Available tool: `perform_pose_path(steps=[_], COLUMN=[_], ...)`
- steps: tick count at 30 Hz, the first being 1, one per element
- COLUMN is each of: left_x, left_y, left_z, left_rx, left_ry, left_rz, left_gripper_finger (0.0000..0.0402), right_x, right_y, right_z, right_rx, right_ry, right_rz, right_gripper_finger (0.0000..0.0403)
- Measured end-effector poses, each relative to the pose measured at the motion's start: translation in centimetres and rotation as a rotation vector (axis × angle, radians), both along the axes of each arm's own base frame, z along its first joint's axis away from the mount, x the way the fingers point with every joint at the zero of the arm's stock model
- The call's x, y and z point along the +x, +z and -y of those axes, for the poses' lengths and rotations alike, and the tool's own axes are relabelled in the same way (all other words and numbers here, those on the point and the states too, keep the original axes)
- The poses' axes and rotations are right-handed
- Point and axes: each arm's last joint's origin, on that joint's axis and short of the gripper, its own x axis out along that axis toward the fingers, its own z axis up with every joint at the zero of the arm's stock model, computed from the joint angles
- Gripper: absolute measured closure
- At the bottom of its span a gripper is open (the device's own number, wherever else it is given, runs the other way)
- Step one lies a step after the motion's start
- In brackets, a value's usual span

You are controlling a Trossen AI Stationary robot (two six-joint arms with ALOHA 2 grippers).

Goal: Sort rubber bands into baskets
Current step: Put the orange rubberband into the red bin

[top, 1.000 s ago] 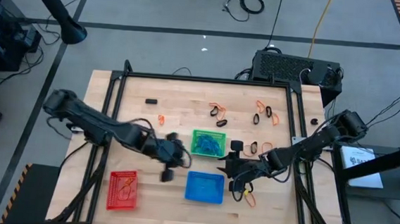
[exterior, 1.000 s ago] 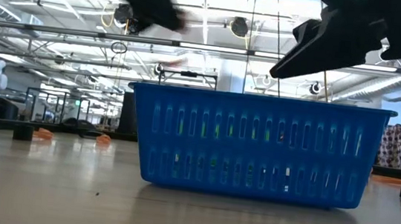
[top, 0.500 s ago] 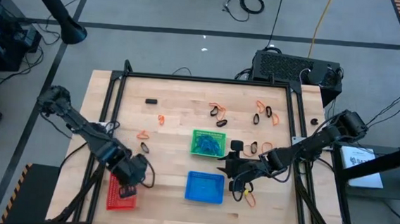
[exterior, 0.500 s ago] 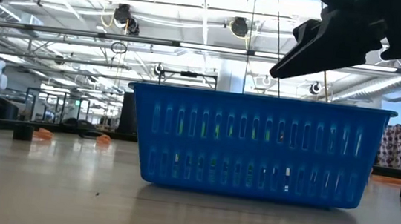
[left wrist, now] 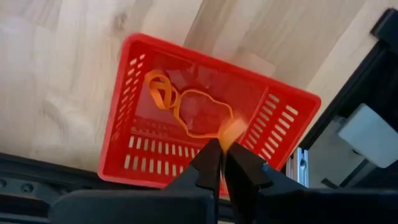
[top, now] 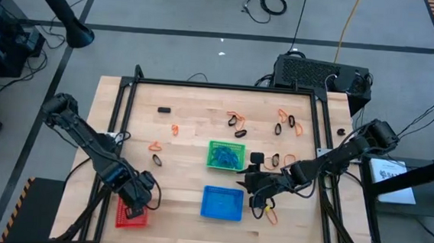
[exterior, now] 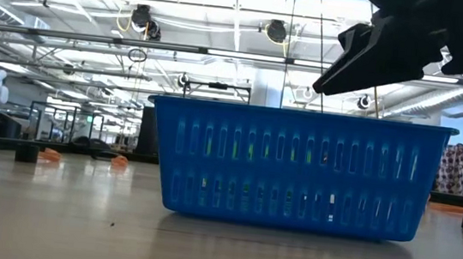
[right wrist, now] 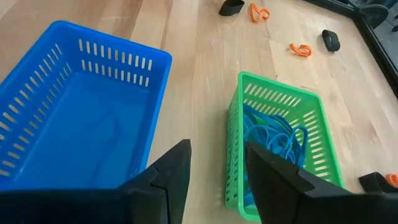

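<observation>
The red basket (left wrist: 205,118) stands near the table's front left and holds orange rubber bands (left wrist: 186,109). My left gripper (left wrist: 224,154) hangs above it, pointing down, shut on one more orange rubber band (left wrist: 232,132); the high view shows this gripper (top: 138,200) over the red basket (top: 127,218). The green basket (right wrist: 280,143) holds blue rubber bands (right wrist: 273,140). The blue basket (right wrist: 74,112) stands nearer the front. My right gripper (right wrist: 214,177) hovers open above the gap between these two, holding nothing. Loose orange and black rubber bands (top: 236,121) lie on the far part of the table. My left gripper pinches the orange rubber band by a small bunched part (left wrist: 229,138) at the very ends of its two fingers. The fingers come from above, pointing steeply down. The band sticks out just past the tips, clear of the red basket's floor below.
More loose bands lie left of the green basket (top: 156,152) and at the far right (top: 287,125); one orange band (top: 270,211) lies right of the blue basket. Small black blocks (top: 163,110) sit on the table. A dark frame (top: 219,86) rims the table.
My left gripper has swung from beside the green basket toward the table's left and near edges, ending over the red basket. It has rolled and tipped on the way and now points steeply down.
</observation>
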Motion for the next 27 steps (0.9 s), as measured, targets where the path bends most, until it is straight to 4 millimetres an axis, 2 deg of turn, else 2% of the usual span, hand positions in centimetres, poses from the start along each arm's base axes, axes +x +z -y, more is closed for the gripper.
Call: perform_pose_path(steps=[6, 14, 21, 27], left_x=[0.1, 0.0, -0.1, -0.7], left_y=[0.0, 0.0, -0.2, -0.2], left_z=[-0.1, -0.1, -0.3, -0.8], left_rx=[0.008, 0.013, 0.051, 0.099], left_ry=[0.005, 0.006, 0.001, 0.08], left_rz=[0.008, 0.005, -0.011, -0.095], left_gripper_finger=[0.0375, 0.0362, 0.0305, 0.029], right_x=[-0.3, -1.6, -4.5, -7.7], right_y=[0.5, 0.4, 2.8, 4.3], right_z=[0.2, 1.2, 4.5, 8.2], right_rx=[-0.039, -0.071, 0.019, 0.129], right_ry=[0.011, -0.021, -0.141, -0.353], right_rz=[-0.003, -0.121, -0.212, -0.301], right_gripper_finger=[0.0257, 0.0257, 0.0257, 0.0257])
